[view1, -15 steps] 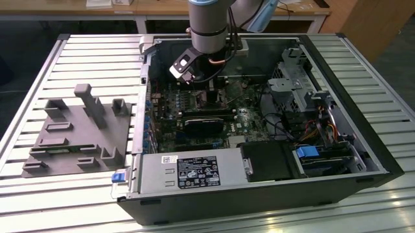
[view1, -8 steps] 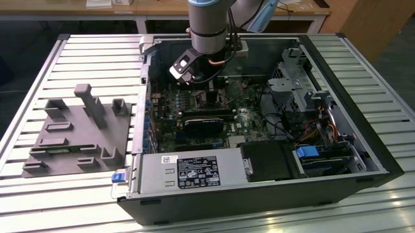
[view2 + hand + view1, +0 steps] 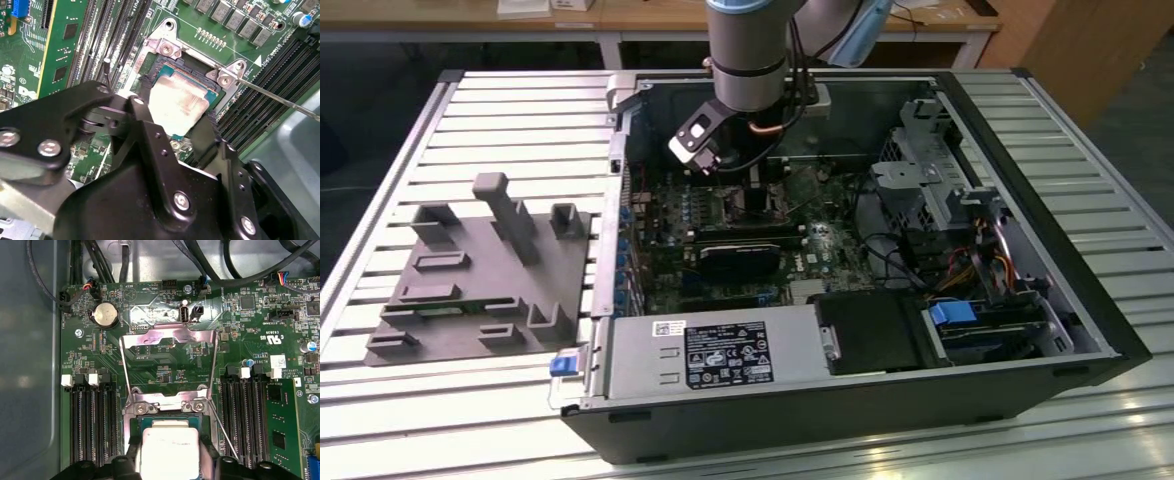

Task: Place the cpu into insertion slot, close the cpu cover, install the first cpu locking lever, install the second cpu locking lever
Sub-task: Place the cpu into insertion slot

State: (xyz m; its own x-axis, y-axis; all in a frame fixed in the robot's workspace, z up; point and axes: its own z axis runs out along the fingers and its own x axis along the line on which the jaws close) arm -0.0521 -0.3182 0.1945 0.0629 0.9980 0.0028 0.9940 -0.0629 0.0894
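The gripper is clenched on the cpu, holding it right at the insertion slot with the cpu cover flipped open, and if the chip goes in crooked it could hurt the slot.

An open computer case lies on its side on a slatted metal table, toward the exterior view's right. Beside it, nearer the table's edge on the exterior view's left, sits a grey moulded fixture plate. Inside the case, a power supply lines the near wall, with a drive cage at the far corner. On the motherboard, a coin cell battery sits near one corner. Black memory slots run in rows, and a green memory module stands just beside some of them.
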